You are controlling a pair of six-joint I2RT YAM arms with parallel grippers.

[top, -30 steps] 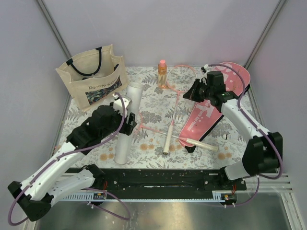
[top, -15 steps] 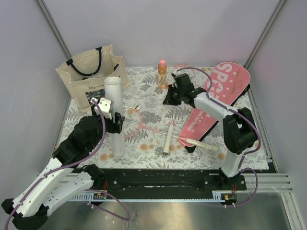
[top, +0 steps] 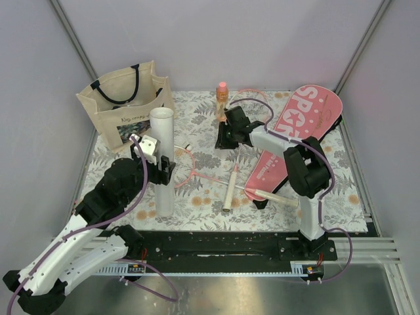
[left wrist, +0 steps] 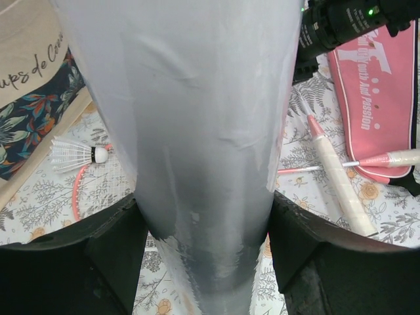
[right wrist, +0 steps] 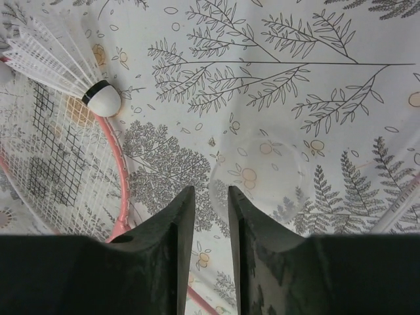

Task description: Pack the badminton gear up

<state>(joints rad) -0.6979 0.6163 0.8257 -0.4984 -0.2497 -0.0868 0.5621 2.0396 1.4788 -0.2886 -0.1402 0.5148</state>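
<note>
My left gripper (top: 164,172) is shut on the long white tube (top: 162,151) and holds it upright; in the left wrist view the tube (left wrist: 203,118) fills the gap between my fingers (left wrist: 111,249). My right gripper (top: 222,140) points down just below the orange bottle, its jaws a narrow gap apart (right wrist: 211,190) over the left rim of a clear round lid (right wrist: 262,174). One pink-framed racket (top: 230,190) lies mid-table, and a second racket's handle (top: 272,195) rests on the pink cover (top: 305,121). A white shuttlecock (right wrist: 65,59) lies on racket strings.
The beige tote bag (top: 125,105) stands at the back left. The orange bottle (top: 222,100) stands at the back centre, close to my right gripper. A flowered cloth (top: 197,118) covers the table. Grey walls close in the back and both sides.
My left arm has moved the white tube a little to the left. My right arm has swung left from the pink cover to the spot below the orange bottle.
</note>
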